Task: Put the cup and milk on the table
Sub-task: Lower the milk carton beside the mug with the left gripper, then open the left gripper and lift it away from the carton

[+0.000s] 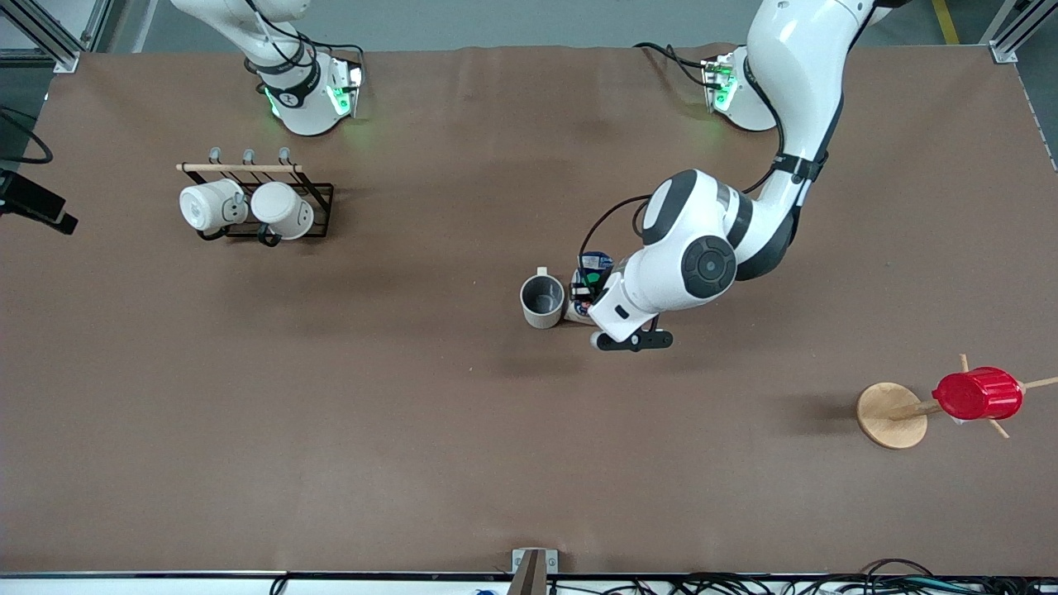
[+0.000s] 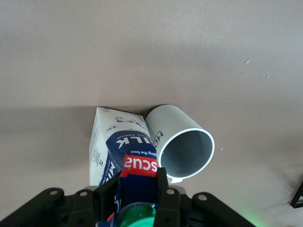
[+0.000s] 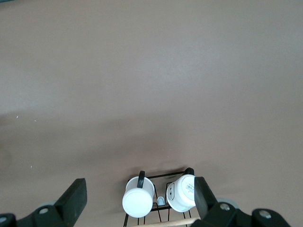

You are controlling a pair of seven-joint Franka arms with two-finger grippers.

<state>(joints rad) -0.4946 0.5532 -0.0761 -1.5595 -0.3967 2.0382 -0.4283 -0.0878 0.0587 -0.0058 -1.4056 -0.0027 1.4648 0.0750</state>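
The cup (image 1: 542, 300) stands upright on the brown table (image 1: 413, 413) near its middle, grey inside showing. It also shows in the left wrist view (image 2: 182, 144), with dark lettering on its side. The milk (image 1: 593, 268) is right beside it, toward the left arm's end; in the left wrist view the milk (image 2: 116, 146) is blue and white with a red label and a green cap. My left gripper (image 2: 135, 196) is opening around the carton's top, and in the front view the left gripper (image 1: 585, 291) is over the carton. My right gripper (image 3: 138, 189) is open and empty, high up to the side of the mug rack.
A black wire rack (image 1: 318, 202) with two white mugs (image 1: 211, 205) stands near the right arm's base; the rack shows in the right wrist view (image 3: 158, 201) too. A red ribbed cup (image 1: 978, 393) hangs on a wooden stand (image 1: 891, 415) toward the left arm's end.
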